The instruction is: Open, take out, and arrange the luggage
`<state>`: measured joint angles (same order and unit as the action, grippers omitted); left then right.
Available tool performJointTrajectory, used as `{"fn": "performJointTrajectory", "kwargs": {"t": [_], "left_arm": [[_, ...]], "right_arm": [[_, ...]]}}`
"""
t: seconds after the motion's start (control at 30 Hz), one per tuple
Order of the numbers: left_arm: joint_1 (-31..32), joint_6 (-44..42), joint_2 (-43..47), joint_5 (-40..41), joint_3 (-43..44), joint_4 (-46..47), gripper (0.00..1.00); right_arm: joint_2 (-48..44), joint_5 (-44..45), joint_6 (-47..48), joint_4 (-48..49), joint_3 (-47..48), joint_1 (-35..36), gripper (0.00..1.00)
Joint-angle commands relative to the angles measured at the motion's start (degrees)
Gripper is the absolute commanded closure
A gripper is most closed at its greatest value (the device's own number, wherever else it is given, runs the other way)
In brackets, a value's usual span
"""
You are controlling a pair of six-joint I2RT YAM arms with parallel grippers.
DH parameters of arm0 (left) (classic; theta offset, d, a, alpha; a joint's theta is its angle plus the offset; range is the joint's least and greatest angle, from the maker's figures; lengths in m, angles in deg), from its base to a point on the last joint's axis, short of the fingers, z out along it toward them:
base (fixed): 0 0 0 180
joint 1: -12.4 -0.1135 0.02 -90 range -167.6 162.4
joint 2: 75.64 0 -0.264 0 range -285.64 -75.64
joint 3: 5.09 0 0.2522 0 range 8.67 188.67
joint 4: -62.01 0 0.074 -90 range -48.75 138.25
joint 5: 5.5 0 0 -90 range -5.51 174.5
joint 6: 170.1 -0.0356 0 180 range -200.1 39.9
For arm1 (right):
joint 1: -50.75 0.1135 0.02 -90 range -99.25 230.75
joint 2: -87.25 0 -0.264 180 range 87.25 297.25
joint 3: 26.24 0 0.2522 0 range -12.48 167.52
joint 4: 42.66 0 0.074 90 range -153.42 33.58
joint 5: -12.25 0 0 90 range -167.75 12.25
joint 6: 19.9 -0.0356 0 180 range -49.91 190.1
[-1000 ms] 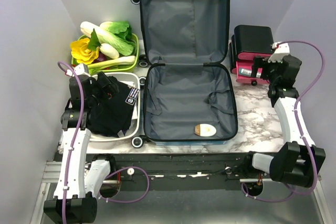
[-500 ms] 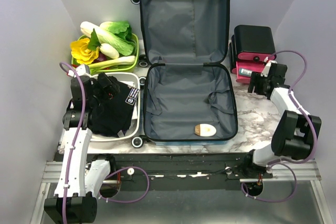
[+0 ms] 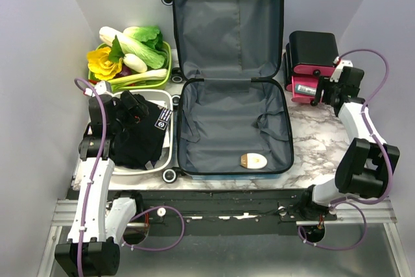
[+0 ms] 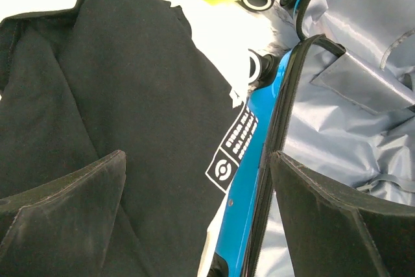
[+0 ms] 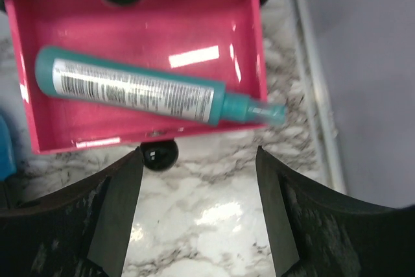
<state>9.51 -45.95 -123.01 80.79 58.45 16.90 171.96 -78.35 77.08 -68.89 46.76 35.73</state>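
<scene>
Just changed: R pincer (image 5: 200, 163) went from full wide to mid-wide. Nothing sits between the fingers, so it's empty. It hangs over the desk (image 3: 318, 141) just below the open pink drawer (image 5: 149, 24), right-centre of top view. Teal tube (image 5: 130, 85) lies flat in the drawer, cap end poking over its right rim, not gripped. My read: tube is placed and the R arm is going back to it.

Luggage (image 3: 230, 115) is in the centre of top view, open flat, lid toward top of frame. Grey lining is bare except a small oval item (image 3: 253, 160) in the lower half, near the bottom edge. So open = done, take-out nearly done, and the oval item is prob. the next pick.

L pincer (image 4: 198, 160) is full wide and empty. It's over the black cloth (image 3: 133, 137) in the white tray (image 3: 165, 98), left-centre of top view, just beside the luggage's blue edge. Cloth looks bunched, not folded, so it may want tidying.

Vs earlier frames:
- R arm 1 s ago: stretched out w/ wrist over the drawer.
- R arm half a sec ago: folded back, pincer lower and off the drawer front.
- R arm now: back at the drawer's right side.
- Tube: same spot in the drawer throughout, as far as top view shows.
- L arm: approx. no change.
- Luggage, oval item, cloth, veg basket (image 3: 167, 56) upper left: no move.
</scene>
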Motion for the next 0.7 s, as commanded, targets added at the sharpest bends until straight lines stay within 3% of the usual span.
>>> {"fn": "performJointTrajectory", "kwargs": {"t": [0.0, 0.2, 0.4, 0.67], "left_arm": [[-0.18, 0.48, 1.41, 0.10, -0.47, 1.03, 0.01], [-0.44, 0.30, 0.97, 0.45, 0.32, 0.77, 0.01], [-0.62, 0.39, 0.71, 0.80, 0.14, 1.03, 0.01], [-0.80, 0.30, -0.52, 0.80, 0.67, 0.42, 0.01]], "right_arm": [[1.51, -4.03, 6.79, 1.05, 5.35, -0.44, 0.23], [7.31, -6.96, 11.73, -5.01, 11.15, -0.44, 0.25], [9.33, -9.33, 16.29, -7.13, 10.54, 0.17, 0.29], [13.99, 0.24, 17.98, -6.26, 12.47, 1.58, 0.29]]}}
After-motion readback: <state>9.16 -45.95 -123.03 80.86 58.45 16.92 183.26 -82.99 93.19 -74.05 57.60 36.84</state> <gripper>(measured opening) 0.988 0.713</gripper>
